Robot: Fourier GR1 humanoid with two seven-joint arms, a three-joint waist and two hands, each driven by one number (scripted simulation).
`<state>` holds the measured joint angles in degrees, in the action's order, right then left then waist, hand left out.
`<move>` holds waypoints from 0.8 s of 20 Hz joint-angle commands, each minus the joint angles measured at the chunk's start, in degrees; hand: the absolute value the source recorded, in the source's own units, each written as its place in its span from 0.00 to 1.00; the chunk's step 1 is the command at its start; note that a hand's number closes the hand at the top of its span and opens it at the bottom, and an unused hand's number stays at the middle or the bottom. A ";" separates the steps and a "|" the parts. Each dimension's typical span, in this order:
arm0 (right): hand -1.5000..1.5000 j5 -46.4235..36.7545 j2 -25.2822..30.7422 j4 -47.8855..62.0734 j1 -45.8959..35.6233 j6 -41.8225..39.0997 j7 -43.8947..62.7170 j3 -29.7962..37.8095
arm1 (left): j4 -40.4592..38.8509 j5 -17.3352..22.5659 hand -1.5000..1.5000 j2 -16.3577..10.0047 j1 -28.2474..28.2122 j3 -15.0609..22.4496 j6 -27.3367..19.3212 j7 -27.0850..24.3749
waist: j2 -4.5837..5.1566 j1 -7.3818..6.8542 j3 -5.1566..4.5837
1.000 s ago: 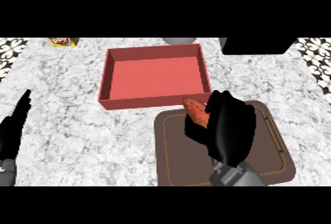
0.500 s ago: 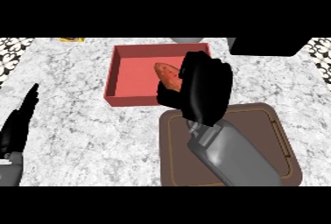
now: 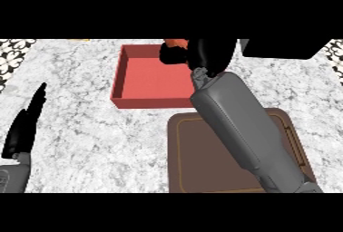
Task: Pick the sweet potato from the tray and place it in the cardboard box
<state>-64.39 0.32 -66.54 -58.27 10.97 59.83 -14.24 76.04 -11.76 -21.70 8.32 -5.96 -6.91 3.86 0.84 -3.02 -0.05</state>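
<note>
Orange sweet potato (image 3: 176, 43) peeks out of our right hand (image 3: 213, 53), whose black fingers curl round it at the far right corner of the red cardboard box (image 3: 150, 102). Whether it touches the box we cannot tell. The brown tray (image 3: 201, 158) lies just nearer us, partly under our grey forearm. Our left hand (image 3: 23, 129) rests open at the left edge. Grey-veined marble counter (image 3: 87, 136) carries everything; a black block (image 3: 278, 47) sits far right.
</note>
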 commanded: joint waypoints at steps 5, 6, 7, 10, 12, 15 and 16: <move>1.00 5.10 -0.31 23.98 -10.49 15.46 -4.08 9.03 | 0.11 -0.34 0.50 0.05 -0.68 0.11 0.55 -2.01 | 0.41 -1.14 -0.01; 1.00 6.41 -0.31 26.59 -8.96 18.45 -5.86 7.82 | -1.71 0.12 0.50 -0.39 1.84 -0.83 0.71 -1.39 | 0.63 -1.10 -0.01; 1.00 7.53 -0.31 29.32 -12.61 17.19 -5.18 8.84 | -2.49 0.89 0.50 -0.59 2.13 -0.88 2.06 -1.70 | 0.62 -1.26 -0.03; 1.00 5.76 -0.31 37.07 -14.35 18.53 -6.43 11.39 | -1.83 0.18 0.50 -0.63 3.01 -0.65 1.52 -1.23 | 0.99 -1.92 -0.05; 1.00 4.54 -0.31 39.95 -14.70 22.28 -4.89 13.22 | -0.61 -0.20 0.50 0.17 2.53 0.12 1.16 -0.63 | 1.23 -2.32 -0.04; 0.00 11.13 -0.31 40.56 -12.67 26.79 -7.96 16.71 | -0.73 -1.67 0.50 1.08 3.26 1.04 -0.17 0.10 | 1.18 -2.29 0.05; 0.00 12.35 -0.31 42.24 -13.09 26.15 -9.49 17.84 | -1.51 -1.36 0.50 1.26 3.13 1.10 0.30 -0.93 | 1.48 -2.69 0.03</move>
<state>-55.92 0.19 -28.73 -70.82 32.17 51.23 0.25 75.34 -12.64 -21.19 10.89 -5.46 -6.39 3.59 1.95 -5.10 -0.03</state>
